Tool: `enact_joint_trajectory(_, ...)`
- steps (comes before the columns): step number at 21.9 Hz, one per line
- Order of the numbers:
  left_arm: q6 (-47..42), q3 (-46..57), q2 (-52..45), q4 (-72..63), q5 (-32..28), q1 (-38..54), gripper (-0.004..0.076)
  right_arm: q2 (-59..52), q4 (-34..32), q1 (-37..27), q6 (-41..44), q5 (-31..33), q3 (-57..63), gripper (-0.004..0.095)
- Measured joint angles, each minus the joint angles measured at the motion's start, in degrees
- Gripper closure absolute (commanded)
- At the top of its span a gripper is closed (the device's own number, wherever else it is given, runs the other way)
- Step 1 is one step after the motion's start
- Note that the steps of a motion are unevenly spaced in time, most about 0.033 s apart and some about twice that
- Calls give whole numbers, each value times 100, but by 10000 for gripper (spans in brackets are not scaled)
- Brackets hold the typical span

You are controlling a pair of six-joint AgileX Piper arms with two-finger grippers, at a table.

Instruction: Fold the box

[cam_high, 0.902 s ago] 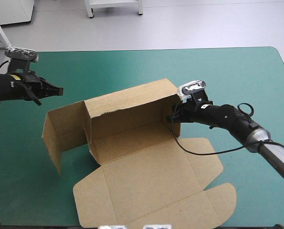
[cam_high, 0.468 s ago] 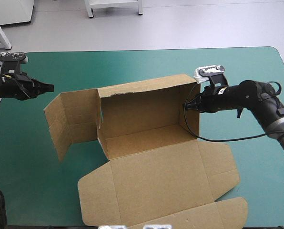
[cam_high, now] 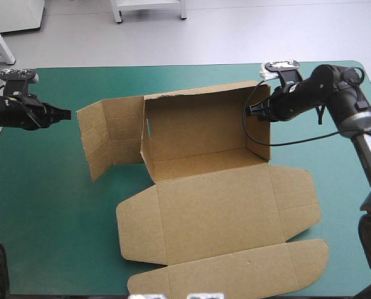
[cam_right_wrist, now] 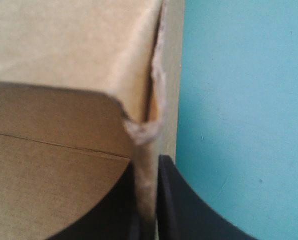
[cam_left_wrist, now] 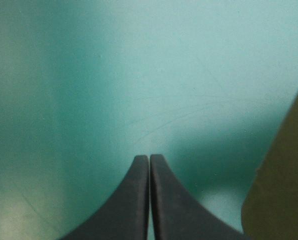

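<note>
Box point(cam_high: 204, 187), brown, lies mid-way across the teal-green bench point(cam_high: 48, 205), half raised: lid panel point(cam_high: 223, 218) flat toward the near edge, back wall point(cam_high: 198, 124) upright, left side flap point(cam_high: 104, 137) standing and swung outward, right end wall point(cam_high: 258, 128) upright. Right tool point(cam_high: 249, 112) all but closed, pinching the right end wall's top edge between its black fingers. Left tool point(cam_high: 65, 114) closed to a point, holding nothing, over bare cover near the bench's left edge, apart from the side flap
</note>
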Motion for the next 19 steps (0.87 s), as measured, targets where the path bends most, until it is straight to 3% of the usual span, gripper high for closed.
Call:
enact_joint_trajectory(8, 0, 0, 0, -3, 0, 0, 731, 1243, 104, -6, 133, 74, -488, 907)
enact_joint_trajectory(14, 0, -5, 0, -26, 77, 0, 731, 1689, 213, -11, 34, -1022, -484, 899)
enact_joint_trajectory(16, 0, -5, 0, -26, 84, 0, 731, 1693, 232, -6, -131, -1079, -477, 805)
enact_joint_trajectory(19, 0, -5, 0, -26, 106, 0, 732, 1699, 303, -6, -297, -1112, -477, 540)
